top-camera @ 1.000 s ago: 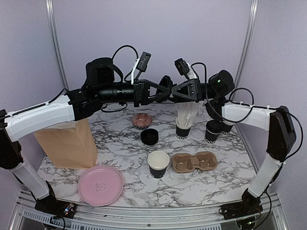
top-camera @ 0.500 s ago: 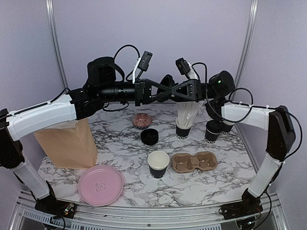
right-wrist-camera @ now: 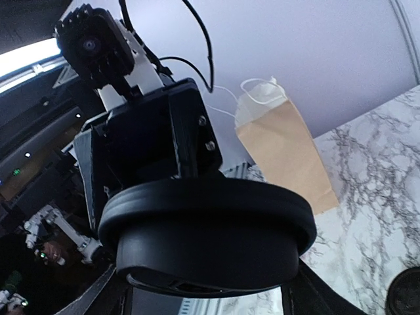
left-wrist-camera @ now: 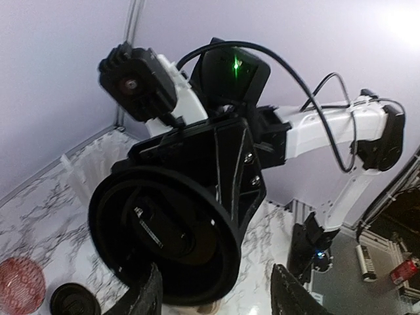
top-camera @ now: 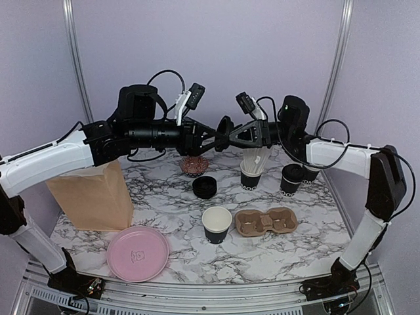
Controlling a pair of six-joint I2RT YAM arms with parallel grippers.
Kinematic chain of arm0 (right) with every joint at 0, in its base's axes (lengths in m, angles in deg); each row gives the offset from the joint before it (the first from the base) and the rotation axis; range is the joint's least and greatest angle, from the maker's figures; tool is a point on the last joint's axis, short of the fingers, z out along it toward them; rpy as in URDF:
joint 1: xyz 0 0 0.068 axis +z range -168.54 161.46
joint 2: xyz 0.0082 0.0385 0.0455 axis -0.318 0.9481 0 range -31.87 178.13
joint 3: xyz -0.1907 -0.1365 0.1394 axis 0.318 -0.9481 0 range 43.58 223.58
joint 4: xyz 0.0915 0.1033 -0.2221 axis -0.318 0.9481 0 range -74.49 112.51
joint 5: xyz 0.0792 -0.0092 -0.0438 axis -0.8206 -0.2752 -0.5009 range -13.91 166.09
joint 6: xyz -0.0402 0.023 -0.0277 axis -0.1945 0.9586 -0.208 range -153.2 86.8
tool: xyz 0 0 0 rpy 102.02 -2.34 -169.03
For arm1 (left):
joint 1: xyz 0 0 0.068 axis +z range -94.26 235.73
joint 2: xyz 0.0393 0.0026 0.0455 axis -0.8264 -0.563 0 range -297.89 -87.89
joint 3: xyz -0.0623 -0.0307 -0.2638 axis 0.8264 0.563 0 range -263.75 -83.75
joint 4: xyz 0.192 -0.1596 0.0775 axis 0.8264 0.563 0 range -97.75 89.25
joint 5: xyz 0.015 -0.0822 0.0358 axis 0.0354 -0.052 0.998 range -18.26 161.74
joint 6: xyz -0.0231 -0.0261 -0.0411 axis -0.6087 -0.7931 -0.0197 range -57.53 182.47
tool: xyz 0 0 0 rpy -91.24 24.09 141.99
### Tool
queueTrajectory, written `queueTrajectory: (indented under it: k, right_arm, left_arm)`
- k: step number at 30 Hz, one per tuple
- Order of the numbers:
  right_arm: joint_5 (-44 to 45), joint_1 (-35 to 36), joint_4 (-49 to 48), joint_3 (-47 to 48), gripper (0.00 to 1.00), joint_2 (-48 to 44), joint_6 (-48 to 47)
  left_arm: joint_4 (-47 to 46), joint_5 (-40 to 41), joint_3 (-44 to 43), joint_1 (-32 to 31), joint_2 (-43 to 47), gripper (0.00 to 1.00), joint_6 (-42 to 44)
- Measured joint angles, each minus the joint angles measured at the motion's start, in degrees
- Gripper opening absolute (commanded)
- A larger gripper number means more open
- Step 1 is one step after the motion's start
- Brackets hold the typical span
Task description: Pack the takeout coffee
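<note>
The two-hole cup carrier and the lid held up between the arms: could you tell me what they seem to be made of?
The cup carrier looks like moulded paper pulp or cardboard: matte brown, with a rough, fibrous surface and soft, rounded edges. The lid is probably plastic: uniform black, with a smooth, slightly satin sheen along its rolled rim.

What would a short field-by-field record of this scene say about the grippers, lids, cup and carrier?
grippers: left gripper and right gripper meet in mid-air at one black lid; the right one grips it
open cup: lidless, left of the carrier
carrier: both holes empty
second lid: lying behind the open cup
</note>
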Motion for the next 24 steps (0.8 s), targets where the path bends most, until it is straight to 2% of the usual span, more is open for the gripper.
queueTrajectory:
  k: [1,4,7,10,17,24]
  right_arm:
    - [0.33,-0.48,6.29,0.24,0.67,-0.35,-6.29]
    - [5.75,-0.92,34.67,5.38,0.65,-0.66,-31.80]
    - [12.57,0.26,53.44,8.59,0.65,-1.46,-50.99]
    - [18.51,1.81,67.19,8.57,0.65,-3.34,-64.70]
    - [33.00,5.79,87.91,9.49,0.64,-4.20,-83.78]
    - [44.46,13.77,94.68,9.55,0.64,-4.20,-89.22]
  left_arm:
    - [1.95,2.60,0.96,0.00,1.03,0.58,0.96]
    - [7.26,10.19,4.50,0.00,4.15,0.58,2.54]
    - [11.78,17.79,6.82,0.00,5.75,0.58,2.69]
    - [15.10,24.02,9.09,0.02,6.38,0.58,2.58]
    - [18.69,30.82,11.30,0.02,6.40,0.58,2.01]
    - [18.75,33.22,11.30,0.00,6.43,0.58,1.70]
